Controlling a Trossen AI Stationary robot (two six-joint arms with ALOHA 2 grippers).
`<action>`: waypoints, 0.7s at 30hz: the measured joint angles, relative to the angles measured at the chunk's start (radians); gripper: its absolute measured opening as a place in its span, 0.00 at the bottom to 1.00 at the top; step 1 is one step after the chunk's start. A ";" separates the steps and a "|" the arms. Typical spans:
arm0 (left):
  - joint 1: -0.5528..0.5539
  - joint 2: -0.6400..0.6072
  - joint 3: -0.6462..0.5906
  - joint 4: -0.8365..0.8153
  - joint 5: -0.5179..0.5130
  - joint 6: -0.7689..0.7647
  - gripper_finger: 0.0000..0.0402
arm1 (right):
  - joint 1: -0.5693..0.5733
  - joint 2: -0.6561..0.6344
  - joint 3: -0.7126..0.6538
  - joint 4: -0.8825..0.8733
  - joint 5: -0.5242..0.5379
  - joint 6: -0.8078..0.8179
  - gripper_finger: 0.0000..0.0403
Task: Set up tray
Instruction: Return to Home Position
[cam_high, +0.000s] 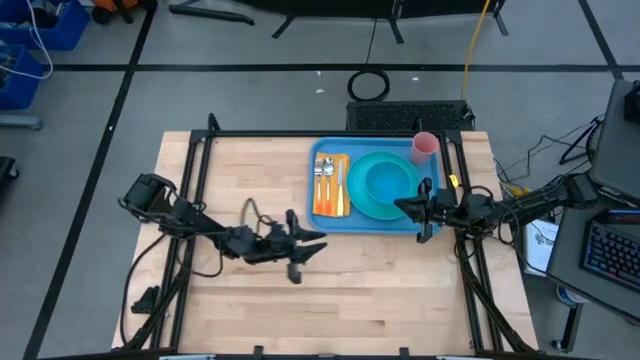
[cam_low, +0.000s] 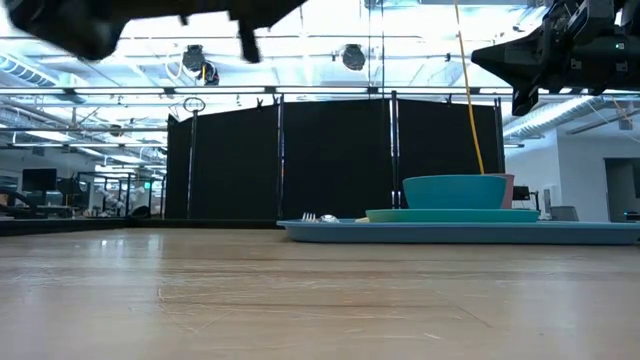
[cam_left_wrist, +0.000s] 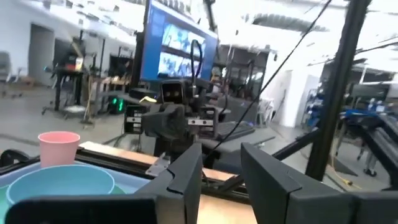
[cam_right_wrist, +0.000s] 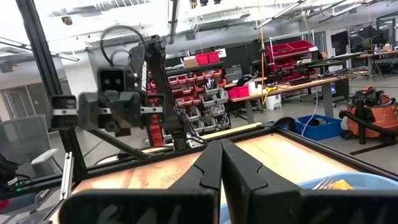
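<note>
Item 1. Light wooden table, framed by black rails.

Item 2. Left arm, stretched across the table's middle. The left gripper is above bare wood, close to the tray's near edge, and its jaws stand parted with a clear gap in the left wrist view.

Item 3. Right arm, entering from the right edge. The right gripper is raised above the tray's near right part, and its jaws are pressed together on nothing.

Item 4. Blue tray, flat on the far right part of the table, long side across.

Item 5. Turquoise plate, on the tray's right half.

Item 6. Turquoise bowl, upright on the plate.

Item 7. Orange napkin, lying along the tray's left side, just beside the plate.

Item 8. Pink cup, upright at the tray's far right corner.

Item 9. Silver cutlery, lying on the napkin: a fork, a spoon and a knife side by side.
</note>
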 joint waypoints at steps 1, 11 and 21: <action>-0.006 0.000 -0.040 0.058 -0.001 0.010 0.28 | 0.000 0.000 0.000 0.000 0.000 0.000 0.00; -0.043 -0.020 -0.403 0.294 -0.095 -0.040 0.28 | 0.000 0.000 0.000 0.000 0.000 0.000 0.00; -0.082 -0.202 -0.656 0.295 -0.091 -0.048 0.28 | 0.000 0.001 0.000 0.000 0.000 0.000 0.00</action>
